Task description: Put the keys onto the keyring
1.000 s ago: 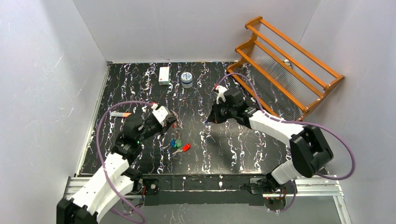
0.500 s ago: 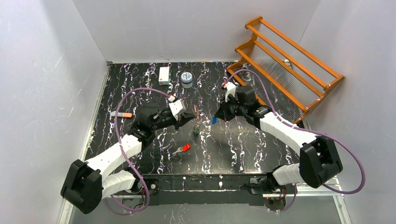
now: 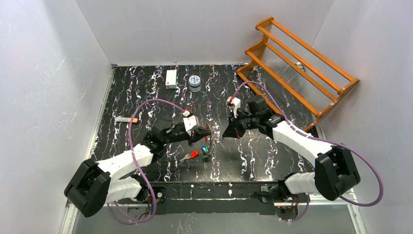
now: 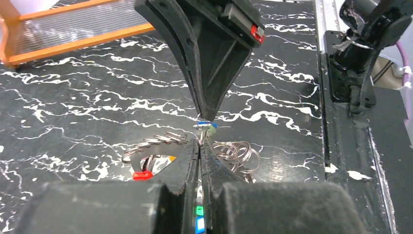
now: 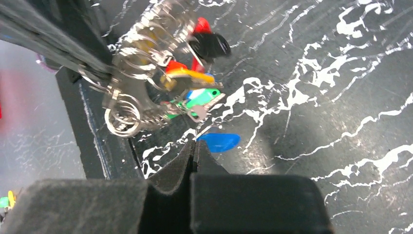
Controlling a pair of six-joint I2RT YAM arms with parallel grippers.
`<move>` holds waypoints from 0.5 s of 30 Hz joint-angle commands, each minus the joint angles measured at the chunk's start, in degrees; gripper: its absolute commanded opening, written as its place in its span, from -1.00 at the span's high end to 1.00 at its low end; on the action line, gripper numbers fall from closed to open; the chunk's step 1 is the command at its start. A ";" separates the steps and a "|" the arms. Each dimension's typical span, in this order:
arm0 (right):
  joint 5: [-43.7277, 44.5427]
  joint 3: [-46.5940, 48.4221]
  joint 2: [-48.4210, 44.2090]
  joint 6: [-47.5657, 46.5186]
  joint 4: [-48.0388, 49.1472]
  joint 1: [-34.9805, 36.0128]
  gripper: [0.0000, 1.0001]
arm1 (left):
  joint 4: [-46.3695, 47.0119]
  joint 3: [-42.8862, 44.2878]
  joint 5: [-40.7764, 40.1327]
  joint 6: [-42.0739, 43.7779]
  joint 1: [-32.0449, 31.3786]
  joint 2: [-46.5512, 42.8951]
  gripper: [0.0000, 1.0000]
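My left gripper [image 3: 206, 132] is shut on the keyring [image 4: 155, 141], held above the middle of the black marbled table [image 3: 146, 92]. Silver rings [image 5: 122, 115] fan out to both sides of its pinched tips [image 4: 200, 144]. From them hangs a bunch of keys [image 5: 195, 83] capped red, yellow, green and black. My right gripper [image 3: 224, 135] faces it tip to tip and is shut on a blue-capped key [image 5: 219, 142]. That key's tip is still short of the ring at the left fingertips. A loose red-capped key [image 3: 191, 155] lies on the table under the left gripper.
At the back of the table stand a white box [image 3: 171, 78] and a small round blue-and-white tin [image 3: 195, 83]. An orange wooden rack [image 3: 297, 68] leans at the back right. An orange-tipped pen [image 3: 125, 119] lies at the left. The metal base rail [image 3: 219, 191] runs along the near edge.
Both grippers have come nearer the table's front and closer together. The left one carried the bunch rightward; the right one brought the blue key near it.
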 commanded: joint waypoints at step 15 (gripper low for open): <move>-11.65 2.38 -4.36 -3.62 1.04 3.55 0.97 | 1.04 0.88 -0.86 0.80 -2.12 1.95 1.00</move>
